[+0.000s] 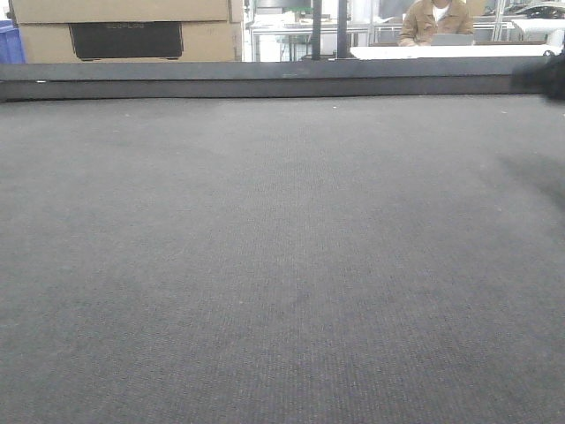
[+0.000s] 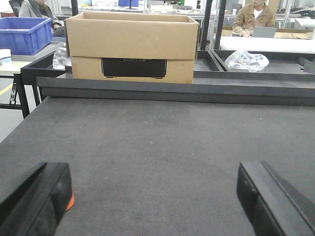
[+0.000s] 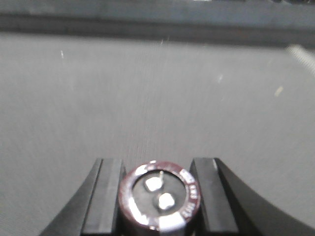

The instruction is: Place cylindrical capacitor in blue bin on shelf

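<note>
In the right wrist view my right gripper [image 3: 160,196] is shut on the cylindrical capacitor [image 3: 161,197], a dark brown cylinder whose end face with two silvery terminals points at the camera. It is held above the grey felt table top [image 3: 147,98]. In the left wrist view my left gripper [image 2: 152,194] is open and empty, its black fingers [image 2: 37,196] wide apart above the same felt. The steel shelf and its blue bin are at the top left. In the front view neither gripper shows clearly; a dark blur sits at the right edge.
A cardboard box [image 2: 132,46] stands behind the table's raised dark back rail [image 2: 172,88]. The blue bin [image 2: 23,34] sits on the steel shelf at the far left. A crumpled plastic bag [image 2: 246,60] lies at the back right. A person [image 2: 253,17] sits behind.
</note>
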Robot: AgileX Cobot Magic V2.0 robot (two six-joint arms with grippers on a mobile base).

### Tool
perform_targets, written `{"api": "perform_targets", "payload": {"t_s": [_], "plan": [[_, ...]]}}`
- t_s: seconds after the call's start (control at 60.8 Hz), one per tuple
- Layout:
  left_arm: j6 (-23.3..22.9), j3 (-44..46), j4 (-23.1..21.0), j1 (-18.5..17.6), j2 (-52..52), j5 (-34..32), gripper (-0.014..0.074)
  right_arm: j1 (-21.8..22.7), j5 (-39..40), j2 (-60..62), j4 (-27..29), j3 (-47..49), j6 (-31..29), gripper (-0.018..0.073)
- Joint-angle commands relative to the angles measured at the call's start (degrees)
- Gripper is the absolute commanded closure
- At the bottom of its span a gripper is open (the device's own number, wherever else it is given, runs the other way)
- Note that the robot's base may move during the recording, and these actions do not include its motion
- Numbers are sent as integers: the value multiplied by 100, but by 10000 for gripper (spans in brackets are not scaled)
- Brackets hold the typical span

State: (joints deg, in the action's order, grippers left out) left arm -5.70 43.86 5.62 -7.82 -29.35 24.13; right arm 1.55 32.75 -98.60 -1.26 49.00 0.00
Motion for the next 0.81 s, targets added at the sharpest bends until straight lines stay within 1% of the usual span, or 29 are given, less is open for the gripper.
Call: {"api": "perform_targets", "payload": {"t_s": [0.0,0.214,0.296,0.411,0.444,0.493,0.542,0.608,0.674,0.789], "plan": [[14,33,-13,-30,2,-98,6,-3,-891,887,-27,18,0,721],[14,33,-13,-30,2,-88,6,-3,-2942,2591,-27,18,0,721],[14,33,4,-30,2,-37,6,-3,-3597,3126,-27,18,0,721],[14,-17,314,-30,2,164,6,-3,-4297,3892,20,18,0,721],[-68,-72,431,-17,2,152,6,-3,-4449,4059,31,18,0,721],[-326,-214,671,27,-13,71,6,-3,-4619,4331,45,18,0,721],[-694,-400,997,118,-59,-68,6,-3,-4724,4575,75,18,0,721],[-1049,-700,1261,242,-201,-368,6,-3,-4803,4824,126,18,0,721],[-1103,-963,1364,381,-418,-811,6,-3,-4805,5010,173,18,0,721],[-1138,-1309,1353,730,-1013,-1824,6,-3,-4805,5079,182,18,0,721]]}}
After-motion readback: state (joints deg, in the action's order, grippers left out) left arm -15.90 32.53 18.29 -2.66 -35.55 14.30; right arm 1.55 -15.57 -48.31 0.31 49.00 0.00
